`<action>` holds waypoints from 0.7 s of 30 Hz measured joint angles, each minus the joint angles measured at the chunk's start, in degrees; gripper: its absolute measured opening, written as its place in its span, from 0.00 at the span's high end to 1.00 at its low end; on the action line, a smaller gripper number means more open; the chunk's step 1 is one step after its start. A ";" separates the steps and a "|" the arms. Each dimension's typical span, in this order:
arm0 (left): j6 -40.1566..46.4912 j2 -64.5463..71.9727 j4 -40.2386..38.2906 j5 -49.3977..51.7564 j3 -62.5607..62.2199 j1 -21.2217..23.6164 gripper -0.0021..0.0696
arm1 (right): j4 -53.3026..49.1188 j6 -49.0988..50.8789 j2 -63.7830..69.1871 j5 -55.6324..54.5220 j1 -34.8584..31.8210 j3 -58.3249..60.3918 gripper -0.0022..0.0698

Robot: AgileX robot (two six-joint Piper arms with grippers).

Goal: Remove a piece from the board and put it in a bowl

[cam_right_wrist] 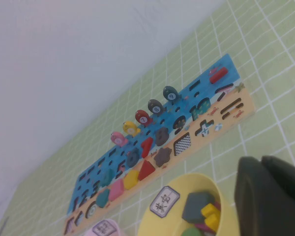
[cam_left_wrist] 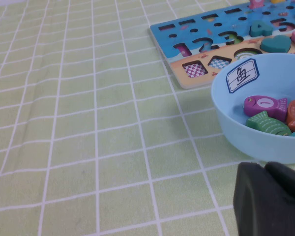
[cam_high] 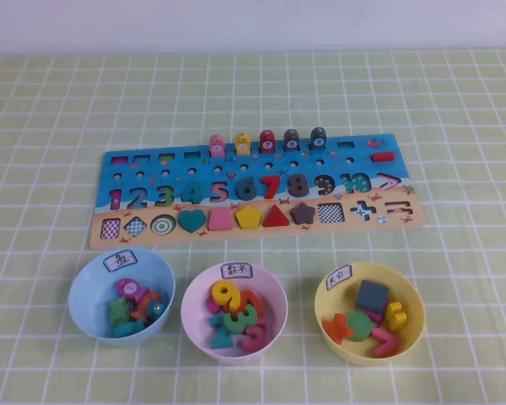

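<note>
Pre-grasp: purple-brown star [cam_high: 303,213] sits in the board [cam_high: 118,169], nothing lifted; right pincer [cam_right_wrist: 268,196] clenched clear of yellow bowl [cam_high: 333,333], left pincer [cam_left_wrist: 265,201] clenched too; next, open, reach star.

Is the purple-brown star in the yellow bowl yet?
No, the star sits in its slot on the board, not in the yellow bowl.

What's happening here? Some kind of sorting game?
Nothing is being handled at the moment. The board lies on the checked cloth with the purple-brown star piece seated in its shape row. The yellow bowl in front already holds a few pieces. The right gripper is shut and empty, clear of the yellow bowl. The left gripper hovers by the blue bowl, touching nothing.
</note>
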 joint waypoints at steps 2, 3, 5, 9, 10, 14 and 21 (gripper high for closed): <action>0.00 0.00 0.00 0.00 0.00 0.00 0.98 | -1.14 0.00 0.00 0.00 0.00 0.00 0.99; 0.00 0.00 0.00 0.00 0.00 0.00 0.98 | -2.36 0.00 0.00 -0.11 0.00 0.00 0.99; 0.00 0.00 0.00 0.00 0.00 0.00 0.98 | -4.07 0.00 0.00 -0.34 0.00 0.00 0.99; 0.00 0.00 0.00 0.00 0.00 0.00 0.98 | -4.91 0.00 0.00 -0.48 0.00 0.00 0.99; 0.00 0.00 0.00 0.00 0.00 0.00 0.98 | -4.91 0.00 0.00 -0.48 0.00 0.00 0.99; 0.00 0.00 0.00 0.00 0.00 0.00 0.98 | -3.85 0.00 0.00 -0.52 0.00 0.00 0.99; 0.00 0.00 0.00 0.00 0.00 0.00 0.98 | -3.75 0.00 0.00 -0.42 0.00 0.00 0.99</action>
